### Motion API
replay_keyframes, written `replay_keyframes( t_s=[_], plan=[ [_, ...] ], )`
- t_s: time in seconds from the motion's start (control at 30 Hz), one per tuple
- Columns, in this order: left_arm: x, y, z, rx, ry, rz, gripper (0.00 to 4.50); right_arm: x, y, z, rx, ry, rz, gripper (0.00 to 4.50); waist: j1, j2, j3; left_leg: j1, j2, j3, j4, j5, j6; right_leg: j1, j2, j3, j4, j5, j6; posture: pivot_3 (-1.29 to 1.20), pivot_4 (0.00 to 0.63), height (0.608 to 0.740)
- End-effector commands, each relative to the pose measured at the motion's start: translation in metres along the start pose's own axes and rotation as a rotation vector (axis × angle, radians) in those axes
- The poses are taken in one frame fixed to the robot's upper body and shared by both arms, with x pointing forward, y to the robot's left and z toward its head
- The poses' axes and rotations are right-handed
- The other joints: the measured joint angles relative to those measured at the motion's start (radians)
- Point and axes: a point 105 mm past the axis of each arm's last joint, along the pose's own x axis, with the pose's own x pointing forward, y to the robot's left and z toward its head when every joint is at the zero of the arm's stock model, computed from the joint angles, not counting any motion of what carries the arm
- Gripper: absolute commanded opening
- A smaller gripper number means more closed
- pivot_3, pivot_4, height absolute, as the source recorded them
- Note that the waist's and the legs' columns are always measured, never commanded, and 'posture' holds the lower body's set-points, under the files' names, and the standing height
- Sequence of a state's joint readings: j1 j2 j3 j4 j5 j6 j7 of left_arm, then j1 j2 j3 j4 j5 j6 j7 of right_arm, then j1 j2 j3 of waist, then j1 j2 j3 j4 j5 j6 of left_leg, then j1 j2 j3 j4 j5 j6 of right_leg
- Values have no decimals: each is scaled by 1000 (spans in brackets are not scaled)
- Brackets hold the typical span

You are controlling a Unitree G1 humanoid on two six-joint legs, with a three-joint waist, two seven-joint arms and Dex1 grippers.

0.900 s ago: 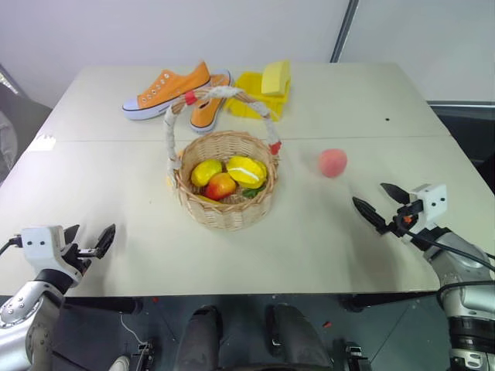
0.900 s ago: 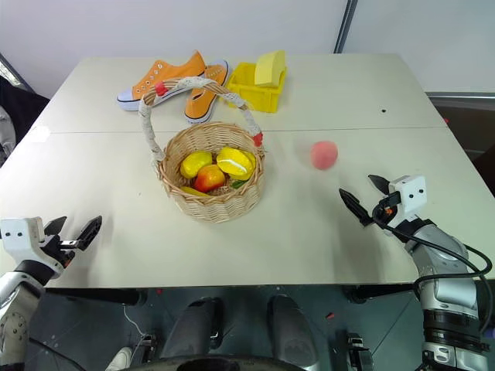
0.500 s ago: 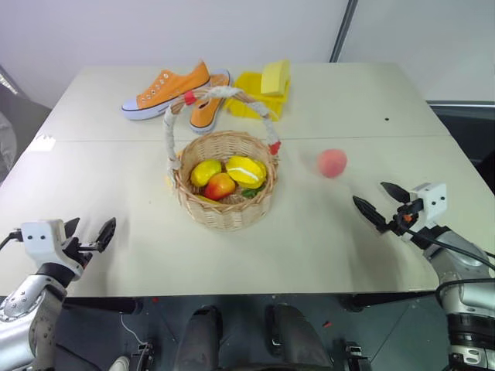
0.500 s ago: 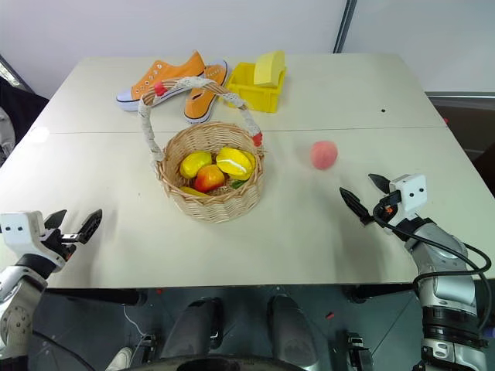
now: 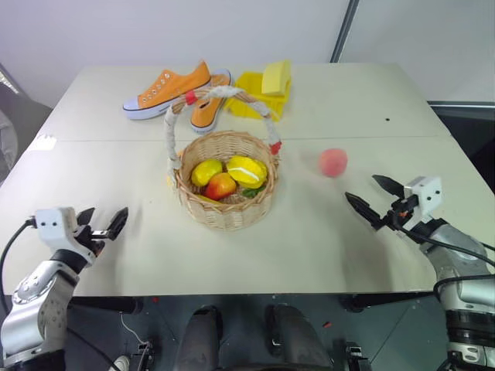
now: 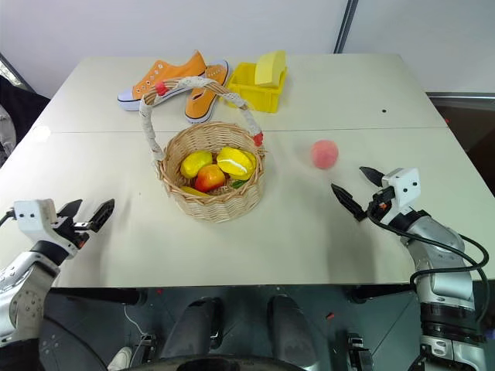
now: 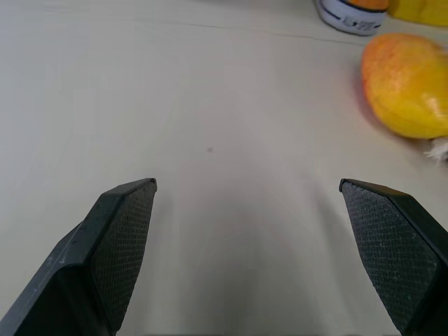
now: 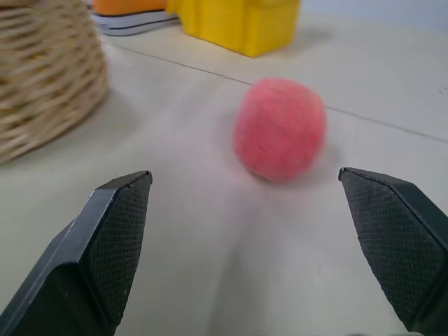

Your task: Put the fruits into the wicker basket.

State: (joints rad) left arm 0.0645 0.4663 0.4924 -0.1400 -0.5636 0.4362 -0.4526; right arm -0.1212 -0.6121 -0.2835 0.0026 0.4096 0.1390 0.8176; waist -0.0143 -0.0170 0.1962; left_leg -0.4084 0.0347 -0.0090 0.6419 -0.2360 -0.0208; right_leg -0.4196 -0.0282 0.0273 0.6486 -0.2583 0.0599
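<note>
1. The wicker basket (image 5: 225, 188) stands near the middle of the pale worktop (image 5: 340, 108), its arched handle upright, red ties at both ends.
2. Several fruits lie inside it – two yellow ones (image 5: 206, 171), a red-yellow one (image 5: 220, 185) and a yellow one with a white band (image 5: 247, 170).
3. In the left wrist view a mango (image 7: 407, 84) lies on the worktop just beside the basket.
4. The pink peach (image 5: 332, 162) sits on the worktop, well apart from the basket on its right.
5. The right gripper (image 5: 373, 198) hovers near the peach – jaws spread wide, nothing between them.
6. The left gripper (image 5: 103, 223) hangs over the near left edge, jaws wide apart and empty.
7. Behind the basket lie two orange shoes (image 5: 172, 87) and a yellow bin (image 5: 254, 100) holding a yellow sponge (image 5: 275, 77).
</note>
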Motion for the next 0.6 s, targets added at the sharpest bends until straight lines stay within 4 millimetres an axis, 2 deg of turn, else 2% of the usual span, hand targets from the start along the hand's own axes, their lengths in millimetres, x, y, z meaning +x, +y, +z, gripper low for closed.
replay_keyframes(
  t_s=[0.03,0.2,0.4,0.6],
  plan=[
    [7,-11,19,-20,-26,-52,4500,3,12,30,-64,-41,107,4463,0,0,0,0,0,0,0,0,0,0,0,0,0,0,0,0,150,740],
    [32,-36,40,-134,-15,-175,4500,2,43,61,-112,-36,292,4463,3,0,0,0,0,-1,0,0,0,0,1,0,1,0,1,0,150,740],
    [62,-59,45,-130,89,-253,4500,1,80,90,-155,-42,470,4463,0,-1,0,0,-1,-1,1,0,0,1,1,0,1,1,2,0,150,740],
    [92,-66,52,-177,140,-244,4500,5,99,106,-180,-70,536,4463,1,-2,0,0,-1,-1,1,0,0,1,2,0,1,2,5,0,150,740]
  ],
)
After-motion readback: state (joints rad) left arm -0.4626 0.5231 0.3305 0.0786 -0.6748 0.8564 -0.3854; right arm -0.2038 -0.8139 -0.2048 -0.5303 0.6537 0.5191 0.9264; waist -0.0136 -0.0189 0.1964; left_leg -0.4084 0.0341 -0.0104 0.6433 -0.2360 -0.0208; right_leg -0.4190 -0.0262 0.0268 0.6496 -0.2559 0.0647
